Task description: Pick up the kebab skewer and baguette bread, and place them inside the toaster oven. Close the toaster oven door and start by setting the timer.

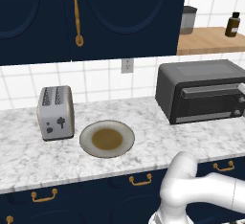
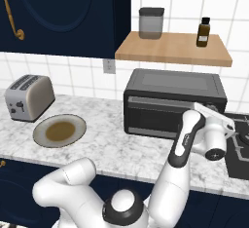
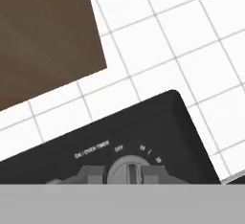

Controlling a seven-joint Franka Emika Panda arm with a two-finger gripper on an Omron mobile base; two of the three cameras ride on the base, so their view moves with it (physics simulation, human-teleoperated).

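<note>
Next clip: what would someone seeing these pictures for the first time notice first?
The white arm reaching to the right end of the toaster oven, its gripper closed around the timer knob under the ON/OVEN TIMER lettering in the hand view. The toaster oven door is shut. To the oven's left on the marble counter lies a bare plate, beside a silver toaster.

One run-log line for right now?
stage: setting timer | gripper: shut on timer knob | toaster oven: toaster oven door closed | plate: bare
</note>
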